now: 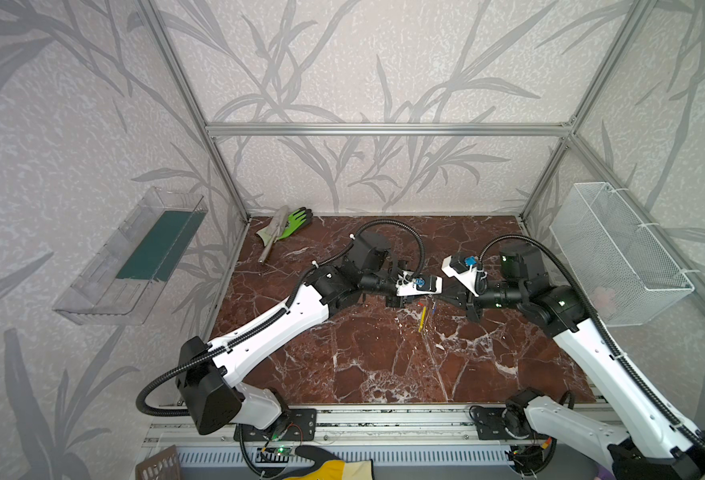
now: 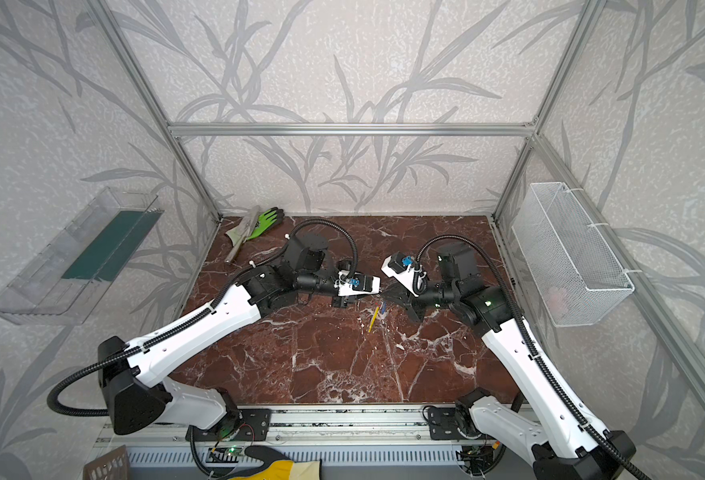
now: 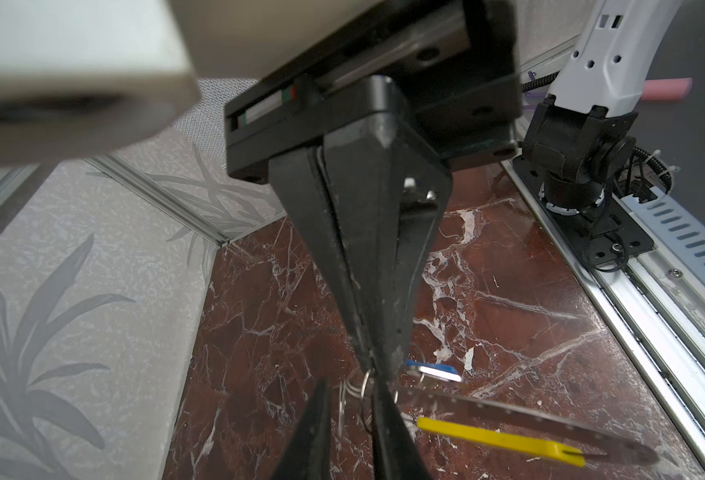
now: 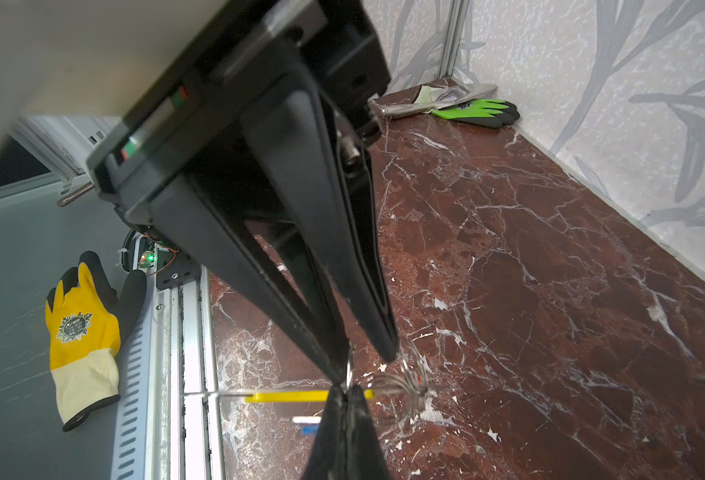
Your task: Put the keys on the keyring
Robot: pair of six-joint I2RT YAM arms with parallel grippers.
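so both pincers meet tip to tip over mid table [image 1: 384, 365]: left gripper [image 3: 373, 368] jaws parted beside a small wire loop [image 4: 349, 368], right gripper [image 4: 363, 365] closed, tips at same loop. straight yellow piece juts out just beside them toward table's front, blue key [image 3: 425, 366] near it, red key [image 4: 419, 379] amid wire coils [image 4: 400, 384].

Glossy veined marble-look tabletop [image 1: 384, 365], dull grey keyring [image 3: 529, 417], white wire-mesh basket [image 1: 616, 249]
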